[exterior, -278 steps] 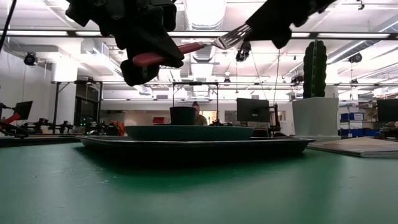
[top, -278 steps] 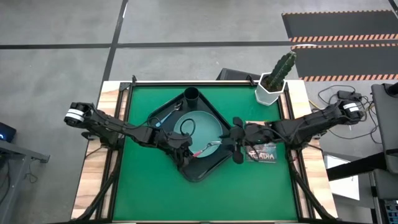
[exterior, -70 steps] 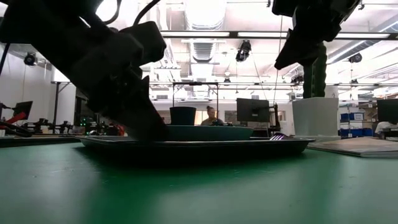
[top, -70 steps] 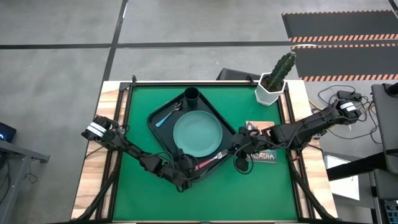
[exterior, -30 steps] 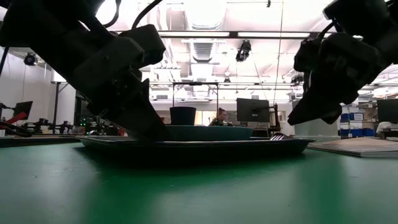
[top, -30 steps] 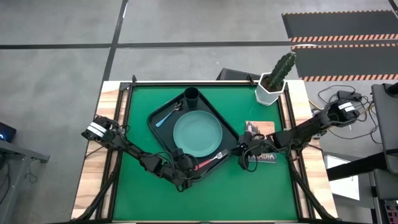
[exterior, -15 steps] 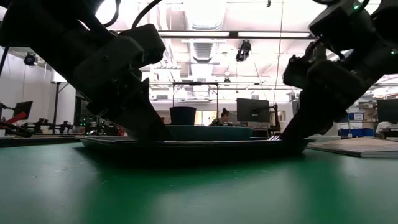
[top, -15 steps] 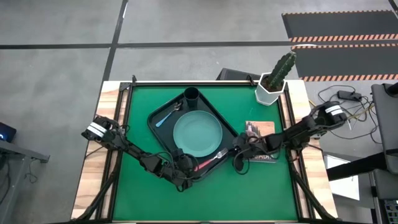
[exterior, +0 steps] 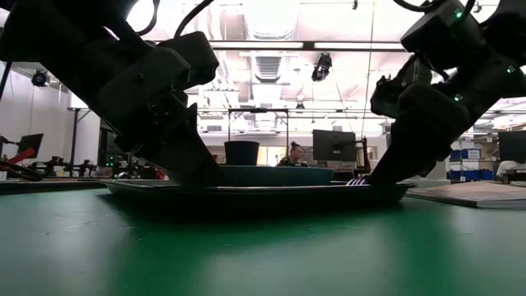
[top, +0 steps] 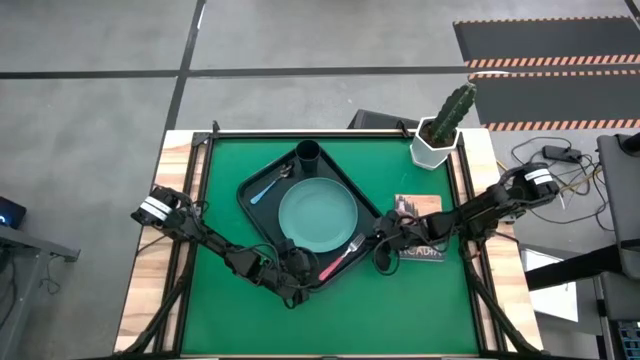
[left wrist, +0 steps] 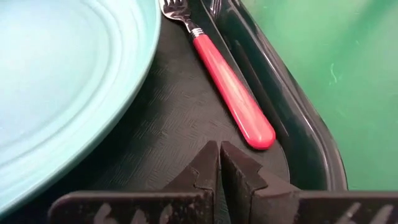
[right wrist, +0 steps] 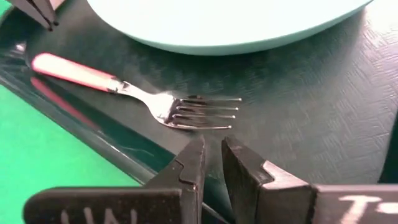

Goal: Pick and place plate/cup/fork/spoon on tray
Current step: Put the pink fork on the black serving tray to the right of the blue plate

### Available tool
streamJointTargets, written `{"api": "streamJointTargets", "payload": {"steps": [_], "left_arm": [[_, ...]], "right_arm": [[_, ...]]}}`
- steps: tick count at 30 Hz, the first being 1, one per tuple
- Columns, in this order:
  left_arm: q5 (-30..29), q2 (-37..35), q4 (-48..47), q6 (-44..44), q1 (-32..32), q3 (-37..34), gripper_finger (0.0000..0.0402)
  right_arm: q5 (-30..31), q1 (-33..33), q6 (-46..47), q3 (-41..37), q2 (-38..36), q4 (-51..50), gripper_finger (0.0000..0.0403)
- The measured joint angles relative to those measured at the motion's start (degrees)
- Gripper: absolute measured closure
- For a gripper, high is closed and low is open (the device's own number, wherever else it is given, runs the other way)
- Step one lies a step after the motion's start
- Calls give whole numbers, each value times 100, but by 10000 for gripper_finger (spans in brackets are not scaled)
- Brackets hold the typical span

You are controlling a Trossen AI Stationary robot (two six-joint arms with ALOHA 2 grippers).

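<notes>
The dark tray lies cornerwise at the table's middle. On it rest the teal plate, the dark cup at its far corner, the blue-handled spoon and the red-handled fork along its near right rim. My left gripper is shut, low over the tray floor just short of the fork's handle end. My right gripper stands at the tray's rim facing the fork's tines. Its fingers are a narrow gap apart, with nothing between them. My left gripper points its shut fingertips at the tray floor near the tray's near corner; whether they touch it I cannot tell. My right gripper has its fingertips low at the tray's near right rim; whether they touch the rim I cannot tell.
A small picture book lies right of the tray, partly under my right arm. A white pot with a cactus stands at the far right corner. Bare green mat stretches along the near edge and on the left.
My right gripper has come down almost straight to the tray's near right rim by the fork's head. The fork has turned a little, its handle end now nearer the tray's near rim.
</notes>
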Motion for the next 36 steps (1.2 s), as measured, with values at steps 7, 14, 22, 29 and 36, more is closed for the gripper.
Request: {"api": "streamJointTargets", "payload": {"steps": [7, 14, 22, 29, 36], "left_arm": [[80, 0, 594, 182, -13, 19, 402], [129, 32, 861, 336, -44, -17, 402], [168, 577, 1447, 291, -81, 69, 402], [142, 671, 1486, 97, -79, 64, 402], [142, 645, 1451, 27, -79, 55, 402]], "right_arm": [[-130, 27, 67, 3, -171, 3, 360], [-138, 121, 17, 173, -232, -24, 360], [-137, 129, 0, 194, -221, -128, 360], [-134, 129, 15, 195, -219, -211, 360], [-102, 129, 16, 193, -219, -216, 360]]}}
